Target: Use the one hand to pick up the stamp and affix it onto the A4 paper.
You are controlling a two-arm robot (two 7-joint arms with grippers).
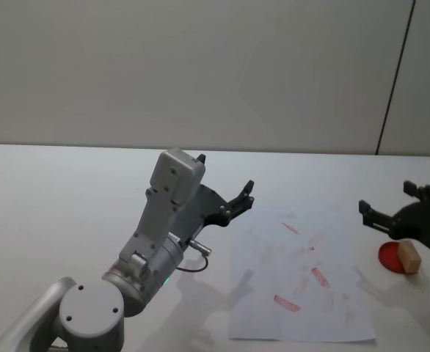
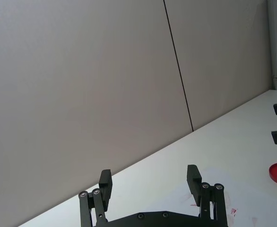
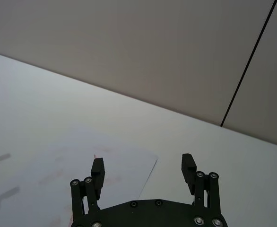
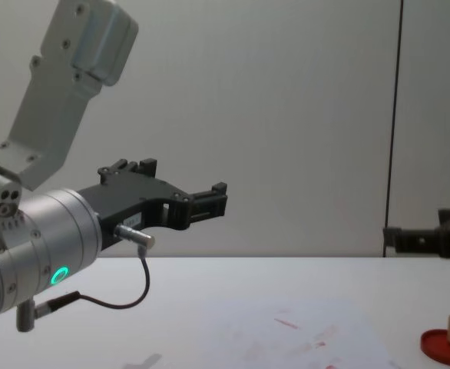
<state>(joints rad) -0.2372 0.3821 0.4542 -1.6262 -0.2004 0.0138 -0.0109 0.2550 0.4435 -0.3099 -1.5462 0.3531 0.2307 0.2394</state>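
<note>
One stamp [image 1: 409, 257] — tan wooden block

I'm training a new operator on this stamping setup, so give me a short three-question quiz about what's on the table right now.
1. True or false: the stamp rests on the red ink pad.
2. The marks on the paper are: A red, B blue, C black.
3. Fill in: the gripper nearest the stamp is the ___ one.
Key: 1 true. 2 A. 3 right. The right gripper hangs open close to the ink pad, while the left gripper, also open, is raised to the left of the paper.
</note>
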